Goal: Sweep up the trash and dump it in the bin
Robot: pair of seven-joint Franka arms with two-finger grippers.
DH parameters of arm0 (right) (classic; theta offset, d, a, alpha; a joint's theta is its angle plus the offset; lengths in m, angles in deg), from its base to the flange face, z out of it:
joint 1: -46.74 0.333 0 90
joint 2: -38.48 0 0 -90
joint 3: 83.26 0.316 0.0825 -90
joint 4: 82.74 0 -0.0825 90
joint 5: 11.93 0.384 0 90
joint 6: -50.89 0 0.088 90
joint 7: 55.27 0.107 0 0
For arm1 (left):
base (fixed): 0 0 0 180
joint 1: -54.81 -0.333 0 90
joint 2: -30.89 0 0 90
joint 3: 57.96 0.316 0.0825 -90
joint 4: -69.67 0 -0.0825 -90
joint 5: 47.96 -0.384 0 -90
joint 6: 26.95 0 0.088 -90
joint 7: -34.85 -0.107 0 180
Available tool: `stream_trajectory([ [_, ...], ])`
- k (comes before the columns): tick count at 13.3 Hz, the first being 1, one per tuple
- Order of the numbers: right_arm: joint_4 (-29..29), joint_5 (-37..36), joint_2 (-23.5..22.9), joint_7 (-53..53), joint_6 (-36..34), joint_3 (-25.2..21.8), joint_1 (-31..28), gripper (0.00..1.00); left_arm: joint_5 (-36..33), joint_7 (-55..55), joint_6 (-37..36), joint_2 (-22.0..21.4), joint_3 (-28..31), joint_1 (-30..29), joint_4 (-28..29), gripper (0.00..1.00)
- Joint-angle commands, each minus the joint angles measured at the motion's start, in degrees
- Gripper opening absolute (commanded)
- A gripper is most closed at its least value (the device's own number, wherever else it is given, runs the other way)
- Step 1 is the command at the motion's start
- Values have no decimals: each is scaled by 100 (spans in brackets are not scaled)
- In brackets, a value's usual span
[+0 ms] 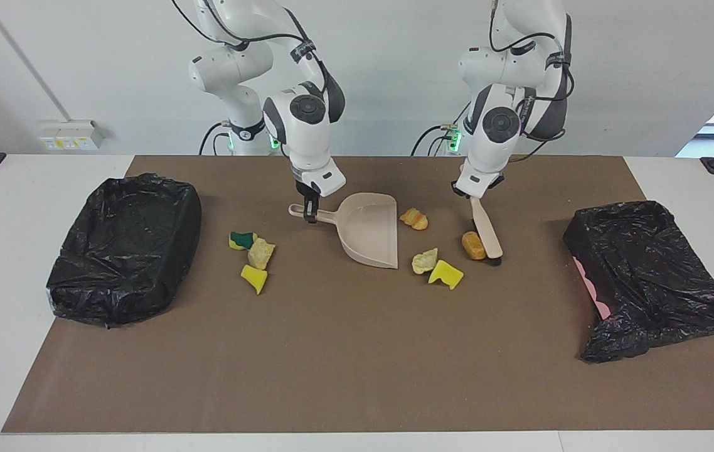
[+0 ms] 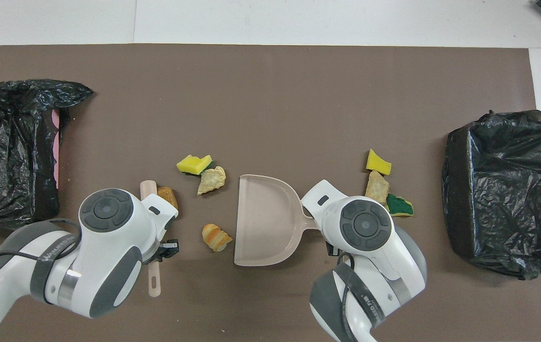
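Reading the table, you had both tools in hand. Your left gripper (image 1: pixel 475 196) was clamped on the handle of the brush (image 1: pixel 486 229), and your right gripper (image 1: pixel 311 213) was clamped on the handle of the dustpan (image 1: pixel 369 229).

What the sweep turned on was the brush against the pan's mouth. The dustpan lay flat on the brown mat (image 1: pixel 332 364), with its straight open edge toward the left arm's end of the table and its handle toward the right arm's end. The brush ran lengthwise away from the robots, dark bristles down on the mat.

Four scraps lay between bristles and mouth:
- An orange-brown lump (image 1: pixel 474 245) touched the brush head on the pan's side.
- A bread-like lump (image 1: pixel 414 218) sat nearer the robots, just beside the mouth.
- A pale chunk (image 1: pixel 425 260) and a yellow sponge wedge (image 1: pixel 446 274) touched each other, slightly farther from the robots than the bristle tip.

By my judgement, you needed a broadside stroke toward the right arm's end. The left arm was the nearer one, and only scraps stood in the way. That last pair might have slipped past the tip unless you reached out first.

Three more pieces clustered on the pan's handle side: a green-and-yellow sponge (image 1: pixel 243 240), a second pale chunk (image 1: pixel 261 253) and a second yellow piece (image 1: pixel 254 278). The mouth faced away from them, so you would likely have had to turn or shift the pan.

A black-bagged bin (image 1: pixel 81 276) stood at the right arm's end and another bagged bin (image 1: pixel 645 276) at the left arm's end. Both were well apart from the pan.
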Motion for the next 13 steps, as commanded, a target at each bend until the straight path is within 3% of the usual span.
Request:
stream_trajectory([
  [1,-1,-94,-42,142,55,4,24,0,503,-38,488,124,57,572,150,0],
  [7,-27,-94,-42,151,20,13,24,0,1945,-28,876,212,21,1715,-148,0],
  [10,-27,-94,-42,151,19,13,24,0,2044,146,763,755,21,1717,-1121,0],
  [13,-27,-94,-42,194,19,13,24,0,1852,227,430,741,126,1525,-1441,0],
])
